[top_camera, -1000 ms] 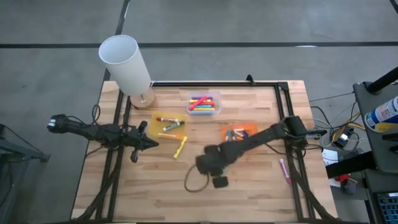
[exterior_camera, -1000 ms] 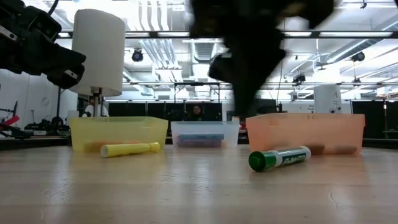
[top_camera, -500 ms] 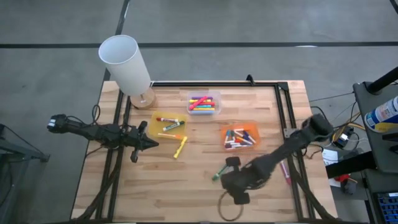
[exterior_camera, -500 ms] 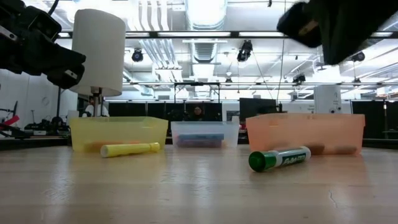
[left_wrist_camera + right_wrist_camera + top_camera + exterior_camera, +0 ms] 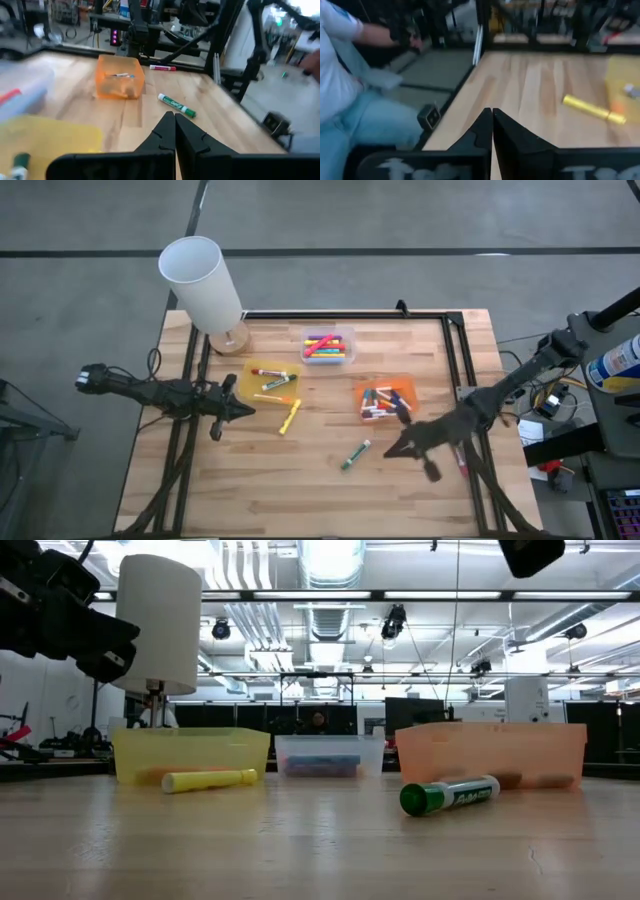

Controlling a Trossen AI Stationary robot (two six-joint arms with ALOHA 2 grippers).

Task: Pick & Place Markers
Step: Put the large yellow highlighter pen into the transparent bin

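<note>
Right now your right gripper (image 5: 392, 451) sits lower right of centre, fingers pinched together, holding nothing. Green marker (image 5: 354, 454) lies loose on the surface (image 5: 300, 490) just left of it, below the orange tray (image 5: 404, 386). Yellow marker (image 5: 290, 416) lies below the yellow tray (image 5: 254, 369). Left gripper (image 5: 245, 411) at mid-left, fingers closed, empty.

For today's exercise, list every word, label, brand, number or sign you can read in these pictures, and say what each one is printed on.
None can be read.
Green marker: white print along its barrel, too blurred to read.
Bottle beside the table: blue and white label, too small to read.
Markers in the orange tray and the yellow tray: any print is too small to tell.
</note>
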